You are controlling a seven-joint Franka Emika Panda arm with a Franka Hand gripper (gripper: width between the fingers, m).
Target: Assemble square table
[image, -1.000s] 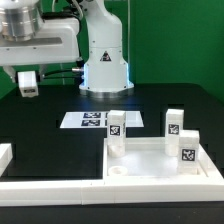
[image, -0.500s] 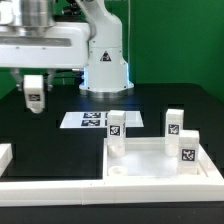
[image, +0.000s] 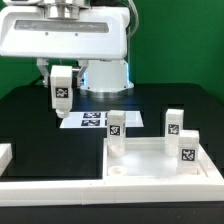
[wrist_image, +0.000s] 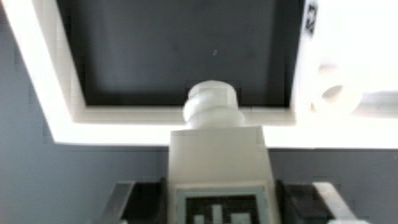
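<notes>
The white square tabletop [image: 150, 168] with its raised rim lies at the exterior view's lower right. Three white tagged legs stand upright at its corners: one at the back left [image: 117, 126], one at the back right [image: 173, 122] and one at the front right [image: 188, 151]. My gripper [image: 62, 82] hangs above the table at the exterior view's left of the tabletop, shut on the fourth leg [image: 61, 93]. In the wrist view the gripper [wrist_image: 217, 206] holds this leg [wrist_image: 217, 150], whose round peg [wrist_image: 212, 97] points away from the jaws. A white framed part [wrist_image: 107, 115] lies below it.
The marker board [image: 90, 120] lies flat behind the tabletop. A long white border rail [image: 50, 186] runs along the front, with a short end [image: 5, 154] at the exterior view's left. The robot base [image: 105, 72] stands at the back.
My gripper has carried the leg from the exterior view's far left towards the right and a little higher, nearer the marker board and the tabletop.
</notes>
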